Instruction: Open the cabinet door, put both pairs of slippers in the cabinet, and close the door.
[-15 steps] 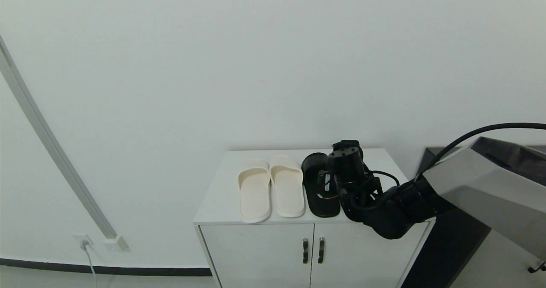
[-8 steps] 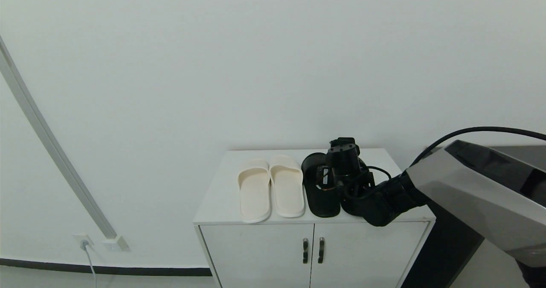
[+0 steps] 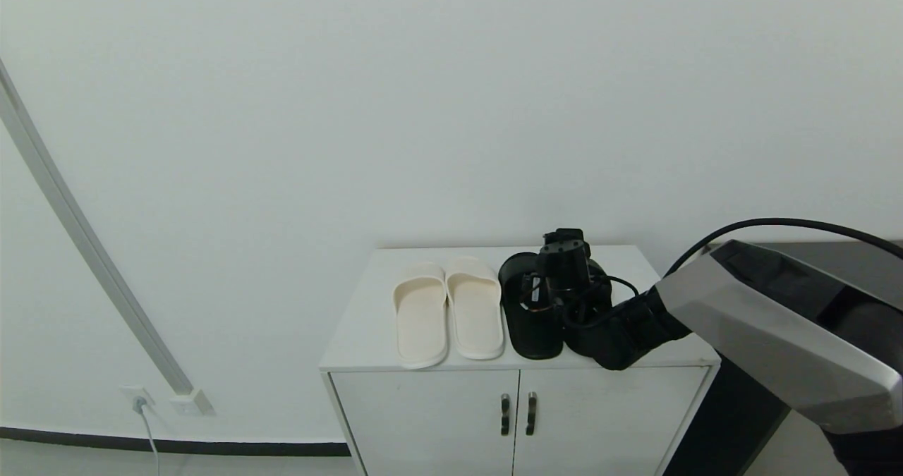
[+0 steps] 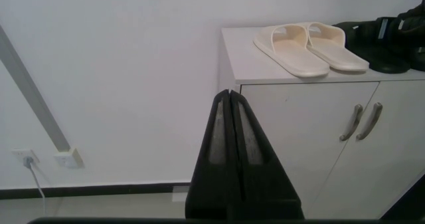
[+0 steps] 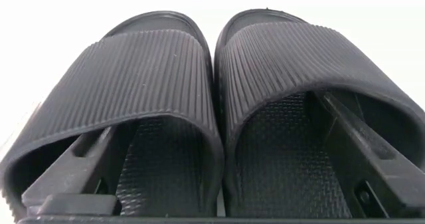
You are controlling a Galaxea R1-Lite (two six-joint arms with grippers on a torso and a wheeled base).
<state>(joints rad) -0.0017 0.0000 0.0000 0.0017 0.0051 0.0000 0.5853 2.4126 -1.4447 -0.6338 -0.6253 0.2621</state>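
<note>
1. Right claw sits at the black slippers on top of the cabinet, in the lower middle of the head view, a little right of centre. Its jaws are spread wide. The right wrist view shows one of its fingers pushed in under the strap of each black slipper, and they are not closed on anything.
2. The black slippers lie side by side and touching, toes toward the wall and heels toward the cabinet's front edge. In the head view the arm covers most of the right-hand one.
3. White slippers lie just to the left of the black ones in the head view, also side by side and touching. The nearer white one is just beside the black pair.
4. Both cabinet doors are shut. Their two dark handles stand next to each other at the middle seam, at the bottom of the head view.
5. Left claw has its jaws pressed together with nothing between them. It is held off to the side, well apart from the cabinet and the slippers.
6. A grey strip slants down the left of the head view to a wall socket with a cable at the lower left.
</note>
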